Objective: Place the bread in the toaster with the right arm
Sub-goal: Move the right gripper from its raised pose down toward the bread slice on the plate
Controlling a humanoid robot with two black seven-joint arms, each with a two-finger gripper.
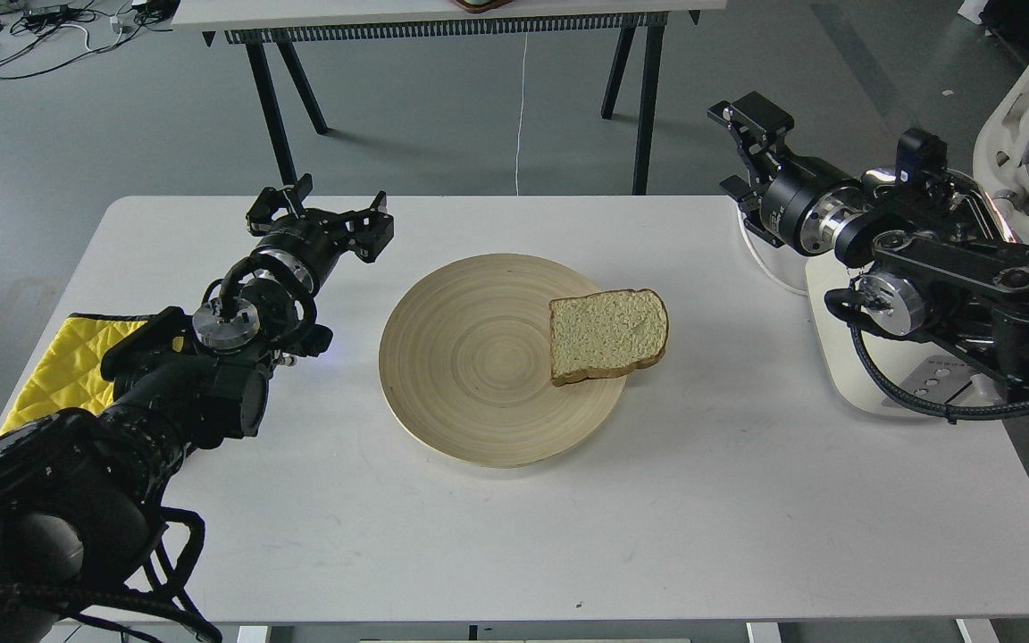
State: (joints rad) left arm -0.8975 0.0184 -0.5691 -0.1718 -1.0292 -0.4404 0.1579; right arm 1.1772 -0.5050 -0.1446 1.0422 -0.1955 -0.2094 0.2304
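The bread (608, 335) lies flat on the right side of a round wooden plate (452, 357), its right edge overhanging the rim. The toaster (840, 357) stands at the table's right edge, mostly hidden behind my right arm; only its cream side and a bit of chrome top show. My right gripper (736, 147) is open and empty, raised near the table's back right edge, up and to the right of the bread. My left gripper (336, 204) is open and empty, left of the plate.
A yellow quilted cloth (59, 366) lies at the table's left edge under my left arm. A white cable (760, 259) runs from the toaster off the back edge. Another table's black legs (278, 98) stand behind. A white chair (1028, 107) is at far right.
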